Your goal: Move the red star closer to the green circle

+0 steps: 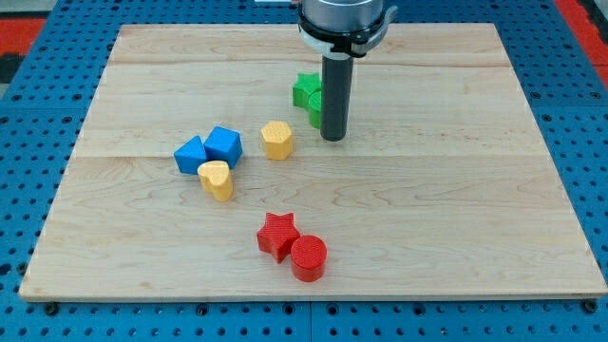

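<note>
the rod's tip sits on the table just above the view's middle, pressed right beside a green block that the rod partly hides, so its shape is hard to read; a second green piece seems tucked behind the rod. no jaws on this arm, just a bare rod holding nothing.

the red star lies well apart from the tip, down toward the view's bottom, touching a red round block on its lower right. between them and to the view's left: a yellow block, two blue blocks side by side, and another yellow block just below those.

the step in hand looks like getting behind the star. to do it well, the tip should swing down past the star's side and settle on its bottom edge, so the push runs up toward the green blocks. the tricky bit: the red round block hugs that lower corner, so the tip wants to come in from the star's lower left, or the round one gets dragged along. push through the star's middle, slow and straight, or it will likely spin off the rod. the lane upward looks open, with the upper yellow block just left of it.
</note>
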### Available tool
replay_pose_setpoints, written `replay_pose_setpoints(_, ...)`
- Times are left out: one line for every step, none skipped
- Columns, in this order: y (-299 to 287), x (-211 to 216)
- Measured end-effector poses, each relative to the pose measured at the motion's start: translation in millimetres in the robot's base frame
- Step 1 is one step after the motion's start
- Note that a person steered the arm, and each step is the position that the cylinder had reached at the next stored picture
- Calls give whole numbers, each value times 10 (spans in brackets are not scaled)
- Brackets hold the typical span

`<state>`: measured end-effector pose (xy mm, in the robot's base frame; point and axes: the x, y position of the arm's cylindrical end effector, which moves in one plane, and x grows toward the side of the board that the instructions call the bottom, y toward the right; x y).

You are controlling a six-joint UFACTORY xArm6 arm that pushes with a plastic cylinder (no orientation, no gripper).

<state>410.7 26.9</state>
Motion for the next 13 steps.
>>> replay_pose_setpoints(-400, 87)
replay_pose_setpoints(-648, 120)
replay_pose_setpoints(-499, 165)
replay_pose_setpoints(335, 370)
replay_pose_setpoints(795, 986)
replay_pose_setpoints(777, 1611)
replay_pose_setpoints(486, 2074)
replay_pose_setpoints(8, 2069)
replay_pose_setpoints(-484, 1963)
replay_pose_setpoints(-808, 1892)
replay_pose_setpoints(-822, 1833)
replay_pose_setpoints(-823, 1712)
replay_pose_setpoints(-831, 1498)
